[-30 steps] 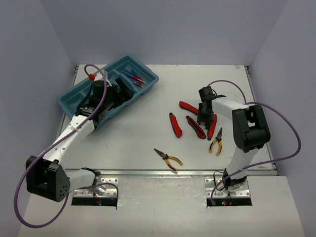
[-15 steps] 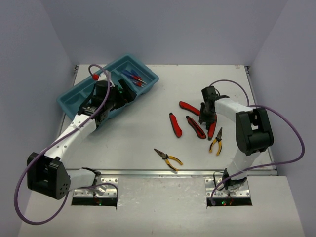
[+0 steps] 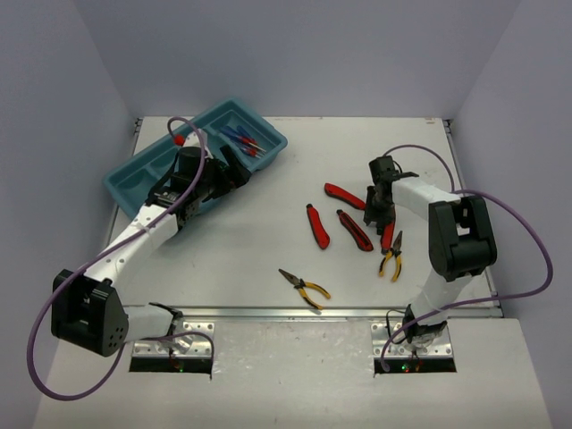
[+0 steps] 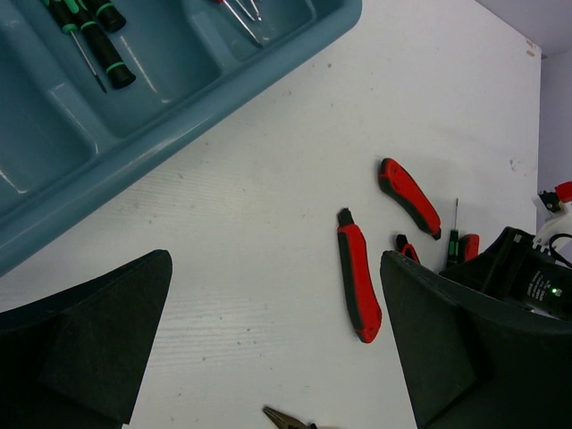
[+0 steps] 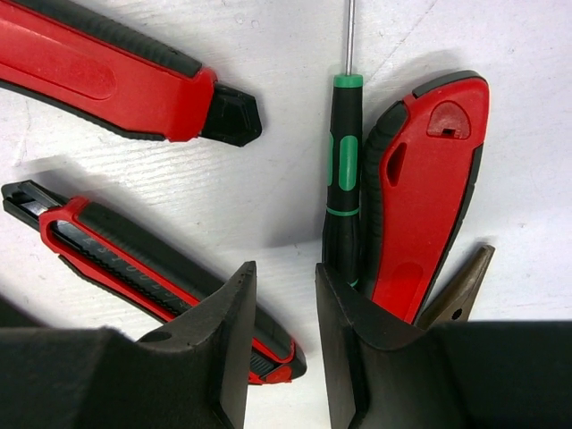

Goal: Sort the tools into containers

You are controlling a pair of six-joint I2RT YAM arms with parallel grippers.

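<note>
The green-banded screwdriver (image 5: pixel 345 161) lay on the counter (image 3: pixel 268 241) against a red-handled tool (image 5: pixel 420 188), my right jaws barely parted, empty, just off its handle, left jaws spread empty; I judged centring and pinching came next

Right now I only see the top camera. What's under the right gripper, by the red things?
Observer: A green-and-black screwdriver, lying tight against a red tool.
Operator: Is the gripper holding it?
Observer: No. The right gripper is a little open and empty, beside the screwdriver's handle.
Operator: What's in the tray?
Observer: One compartment of the tray holds more green-and-black screwdrivers.
</note>
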